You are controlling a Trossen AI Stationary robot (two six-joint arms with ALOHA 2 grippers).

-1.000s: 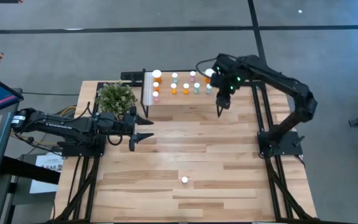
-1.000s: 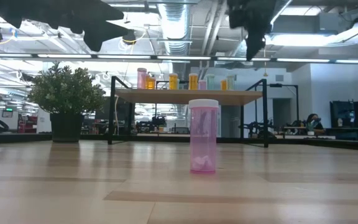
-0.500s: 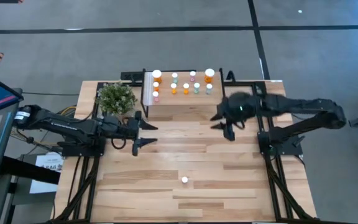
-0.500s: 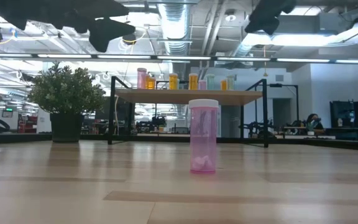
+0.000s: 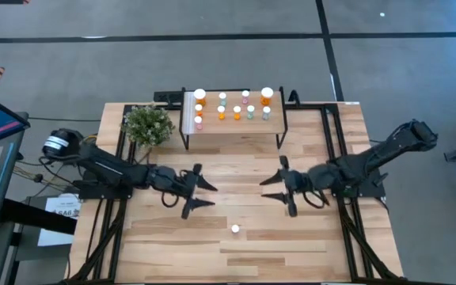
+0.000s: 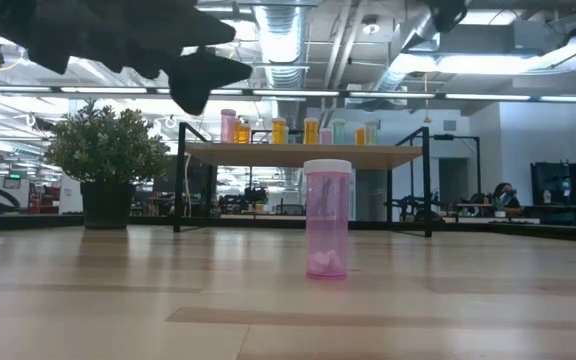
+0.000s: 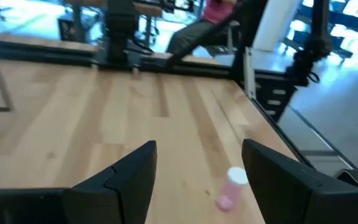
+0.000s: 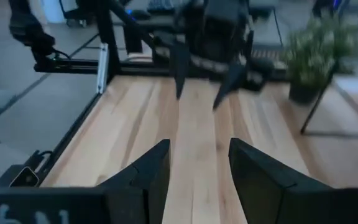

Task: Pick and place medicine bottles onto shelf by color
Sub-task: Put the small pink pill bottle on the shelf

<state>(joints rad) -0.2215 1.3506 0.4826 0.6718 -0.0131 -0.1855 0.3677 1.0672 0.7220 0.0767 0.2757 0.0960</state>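
A pink medicine bottle (image 5: 235, 229) with a white cap stands upright on the tabletop near the front; it also shows in the low view (image 6: 327, 220) and the left wrist view (image 7: 232, 186). Several orange, green and pink bottles (image 5: 237, 108) stand on the light-wood shelf (image 5: 236, 136) at the back. My left gripper (image 5: 210, 195) is open and empty, above the table, left of and beyond the pink bottle. My right gripper (image 5: 269, 190) is open and empty, facing it from the right.
A potted green plant (image 5: 146, 124) stands left of the shelf. The shelf stands on thin black legs (image 6: 180, 190). Bare wood lies between the two grippers and around the pink bottle. In the right wrist view the left gripper (image 8: 207, 81) shows opposite.
My right gripper has left the shelf's right end, gone toward the near edge to the table's middle, and turned to point toward the left. My left gripper has gone toward the right and near edges, toward the pink bottle. The bottles have stayed in place.
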